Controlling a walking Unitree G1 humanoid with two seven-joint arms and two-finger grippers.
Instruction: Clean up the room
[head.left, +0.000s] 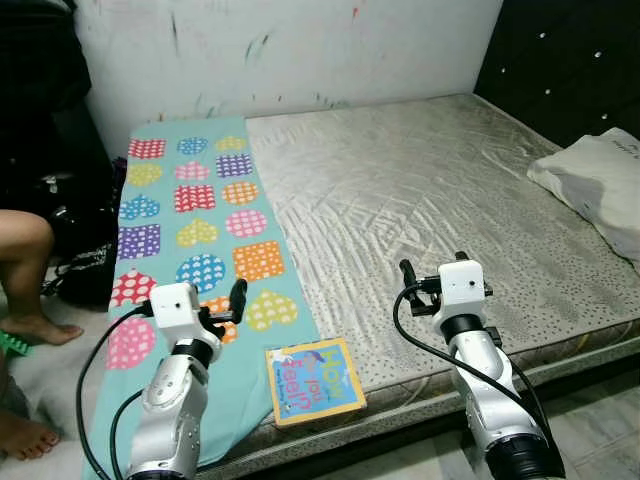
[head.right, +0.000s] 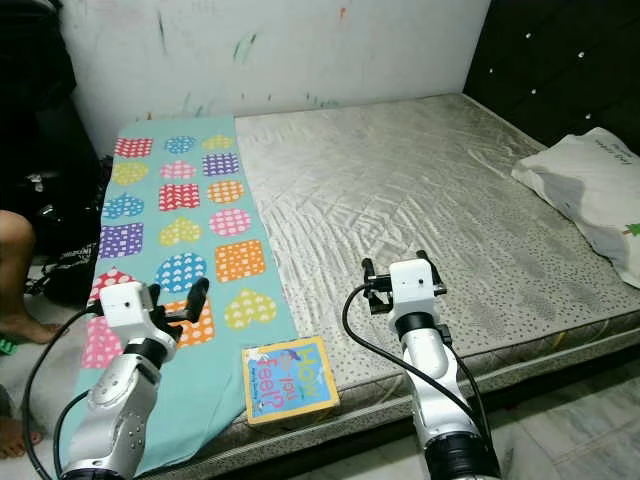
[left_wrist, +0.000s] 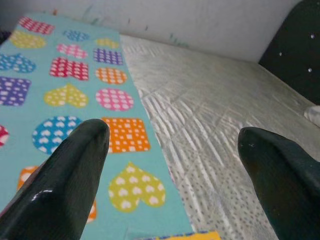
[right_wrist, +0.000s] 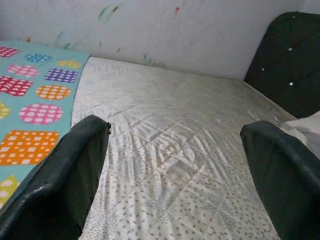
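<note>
Both grippers, left (left_wrist: 170, 150) and right (right_wrist: 175, 145), hover wide open and empty above the mattress (head.left: 430, 210); 1 book (head.left: 314, 380) lies at its near edge.

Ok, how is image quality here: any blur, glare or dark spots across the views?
Left eye view: sharp and evenly lit, with sheen on the mattress and a dark corner beside the person's leg. Right eye view: the same, book title readable. Left wrist view: soft, left pincer fingers blurred close up. Right wrist view: right pincer fingers dark, mattress crisp.

Bare mattress (head.left: 420, 190) lies open ahead; book (head.left: 313, 380) at the near edge, pillow (head.left: 600, 180) far right.
</note>
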